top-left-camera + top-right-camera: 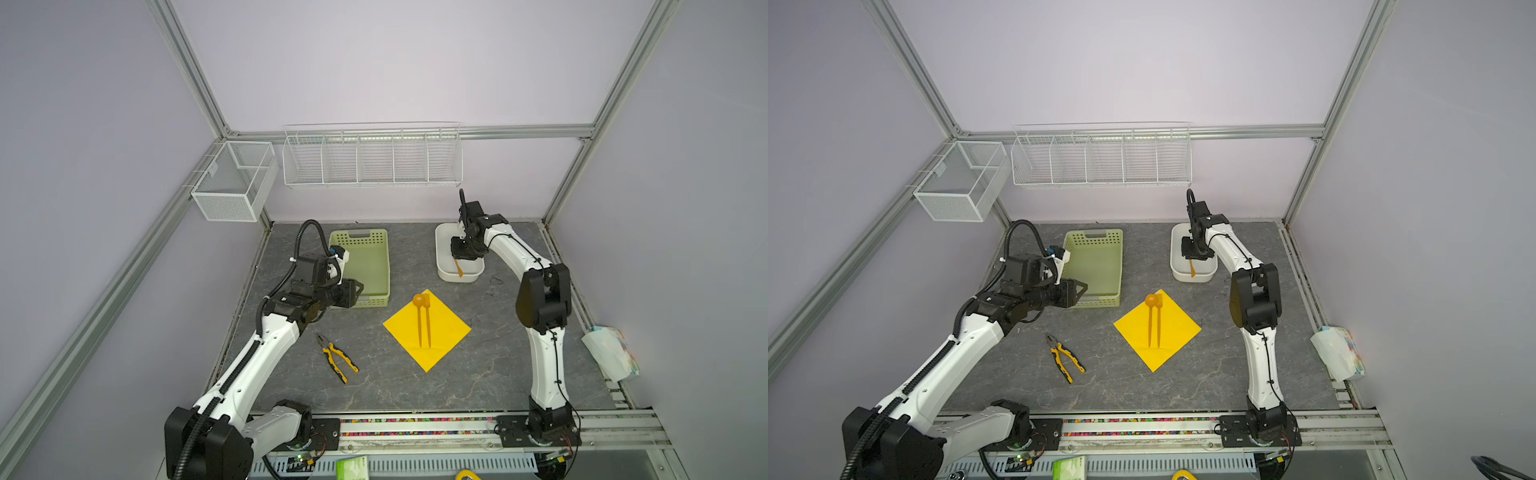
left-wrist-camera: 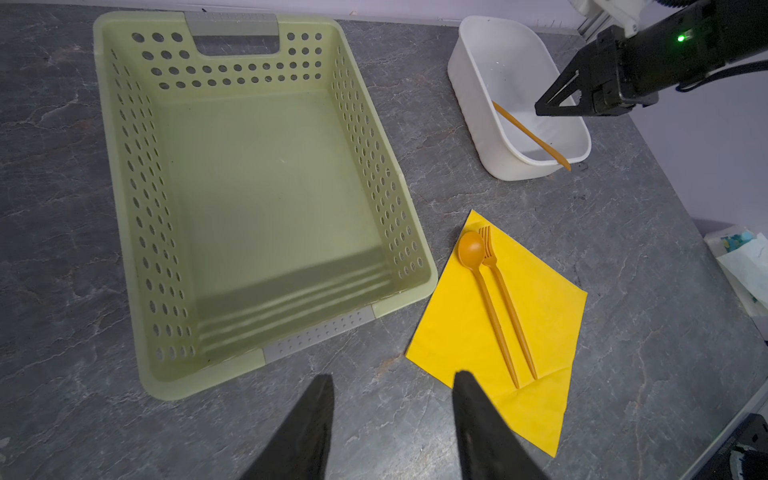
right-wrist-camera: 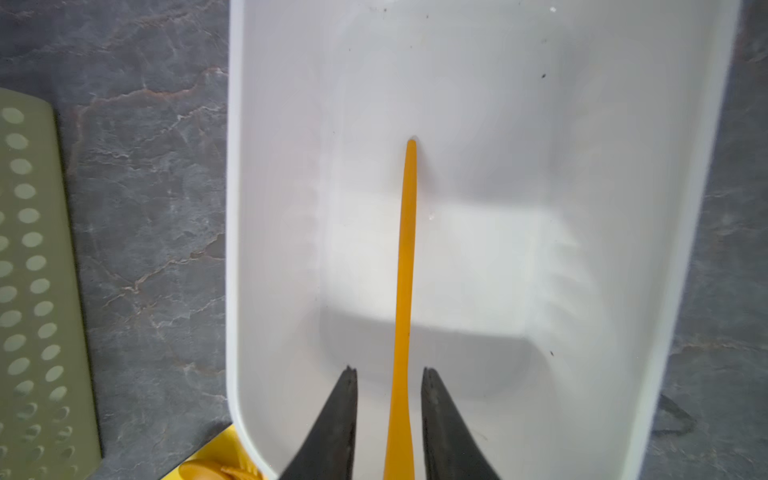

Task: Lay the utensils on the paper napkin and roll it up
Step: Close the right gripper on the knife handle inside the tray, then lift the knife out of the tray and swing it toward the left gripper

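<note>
The right gripper [image 3: 390, 370] hangs over a white tub [image 3: 249, 208], jaws slightly spread astride a third orange utensil [image 3: 405, 249] without touching it, while the spoon [image 1: 419, 320] and fork [image 1: 428, 324] lie together on the yellow napkin [image 1: 446, 332]; it should probably pinch the handle squarely, then lift clear of the rim.

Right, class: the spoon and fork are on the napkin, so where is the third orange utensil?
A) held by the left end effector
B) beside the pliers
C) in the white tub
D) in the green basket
C: the third orange utensil lies slanted in the white tub, with the right end effector open around it.
</note>
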`<state>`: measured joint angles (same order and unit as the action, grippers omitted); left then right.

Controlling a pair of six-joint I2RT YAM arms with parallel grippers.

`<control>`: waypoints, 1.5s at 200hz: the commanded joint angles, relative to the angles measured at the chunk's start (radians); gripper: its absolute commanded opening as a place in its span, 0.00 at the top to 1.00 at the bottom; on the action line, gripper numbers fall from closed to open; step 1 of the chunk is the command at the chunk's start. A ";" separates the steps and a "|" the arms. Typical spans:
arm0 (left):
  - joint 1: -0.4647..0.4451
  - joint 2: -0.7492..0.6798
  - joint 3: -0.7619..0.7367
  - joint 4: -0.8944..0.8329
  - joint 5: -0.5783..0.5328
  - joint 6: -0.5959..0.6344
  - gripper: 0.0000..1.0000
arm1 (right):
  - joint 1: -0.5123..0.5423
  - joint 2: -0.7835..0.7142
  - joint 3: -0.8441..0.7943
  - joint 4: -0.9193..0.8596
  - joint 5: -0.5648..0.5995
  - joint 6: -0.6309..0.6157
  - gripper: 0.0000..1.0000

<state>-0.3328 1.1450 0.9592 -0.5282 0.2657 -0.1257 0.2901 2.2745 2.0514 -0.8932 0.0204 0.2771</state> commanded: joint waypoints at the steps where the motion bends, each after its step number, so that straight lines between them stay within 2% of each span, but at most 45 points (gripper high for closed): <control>1: 0.006 -0.011 0.003 -0.015 -0.010 0.017 0.52 | 0.001 0.044 0.059 -0.057 -0.020 -0.003 0.69; 35: 0.006 -0.005 0.001 -0.012 -0.009 0.013 0.52 | 0.001 0.104 0.120 -0.113 -0.022 -0.003 0.68; 112: 0.007 0.001 -0.002 -0.004 0.000 0.009 0.52 | 0.001 0.143 0.131 -0.136 -0.013 -0.005 0.71; 139: 0.006 -0.001 -0.002 -0.006 0.000 0.008 0.52 | 0.002 0.138 0.131 -0.132 -0.007 -0.004 0.77; 171: 0.007 -0.007 -0.002 -0.007 -0.003 0.009 0.52 | 0.003 0.106 0.131 -0.130 0.005 -0.002 0.91; 212: 0.005 -0.018 0.004 -0.012 -0.005 0.014 0.52 | 0.018 -0.017 0.089 -0.094 0.030 -0.022 0.93; 239: 0.005 -0.024 0.024 -0.019 0.003 0.018 0.52 | 0.039 -0.145 -0.008 -0.008 0.002 -0.073 0.93; 272: 0.006 -0.042 0.054 -0.032 0.019 0.016 0.52 | 0.086 -0.322 -0.190 0.125 -0.068 -0.220 0.93; 300: 0.006 -0.064 0.078 -0.049 0.032 0.022 0.52 | 0.155 -0.465 -0.355 0.238 -0.104 -0.395 0.93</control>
<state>-0.3328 1.1152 0.9840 -0.5541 0.2745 -0.1253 0.3897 1.8942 1.8164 -0.7788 -0.0242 0.0841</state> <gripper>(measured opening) 0.477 0.100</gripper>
